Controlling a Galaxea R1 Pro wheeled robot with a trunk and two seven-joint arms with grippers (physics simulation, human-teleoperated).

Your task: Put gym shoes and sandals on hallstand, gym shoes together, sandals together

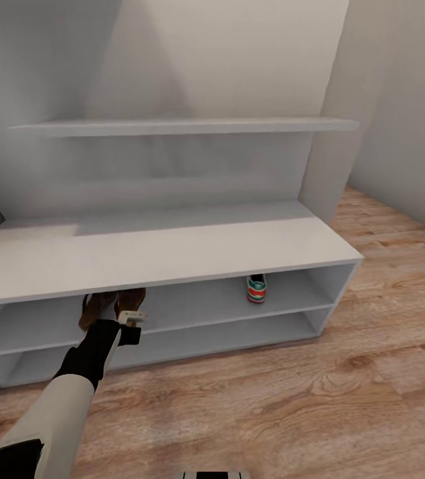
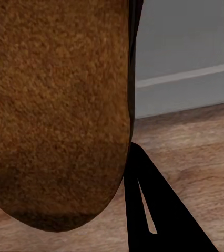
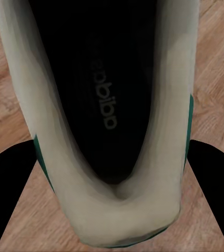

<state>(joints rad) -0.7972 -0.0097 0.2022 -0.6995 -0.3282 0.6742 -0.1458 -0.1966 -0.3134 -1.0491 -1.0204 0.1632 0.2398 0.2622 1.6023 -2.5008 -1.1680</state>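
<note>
The left arm is reaching up from the near left corner of the head view toward the rack. The left gripper is sitting at the front edge of the upper tier, near the rack's left end, and it is grasping a sandal. A second sandal is lying just beside it on the same tier. In the left wrist view the brown sole of the held sandal is lying against one dark finger.

The floor is showing light wood planks. It is running in front of the rack and along its right end. Grey walls are standing behind the rack, and a long shelf is hanging above its top.

One shoe is standing on the upper tier near the right end, heel toward the front edge, well apart from the sandals.

In the right wrist view the right gripper is clenching the heel of the other shoe between its dark fingers, above the planks.
</note>
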